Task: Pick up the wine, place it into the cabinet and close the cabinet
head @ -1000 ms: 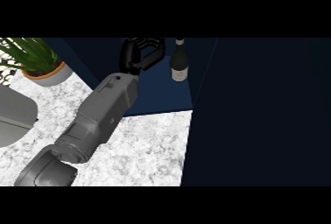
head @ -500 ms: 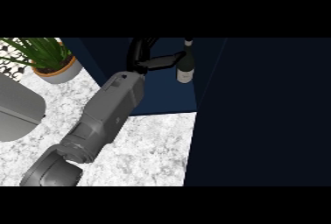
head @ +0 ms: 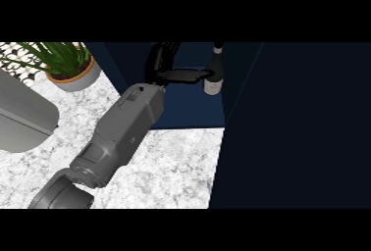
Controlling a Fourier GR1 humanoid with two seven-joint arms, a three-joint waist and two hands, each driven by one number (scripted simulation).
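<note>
Fingers (head: pixel 162 51) of the left hand (head: pixel 168 73) stood apart, lightly bent, clamped on nothing, the thumb stretched right with its tip at the shoulder of the wine (head: pixel 213 83). Far left, a grey object (head: pixel 22 122) sat on the tabletop (head: pixel 174 162), with a plant (head: pixel 62 61) behind it. The forearm (head: pixel 127 127) ran up into the cabinet (head: pixel 188 110). And the wine stood upright inside, by the right wall, beside a dark panel (head: pixel 297 127).
</note>
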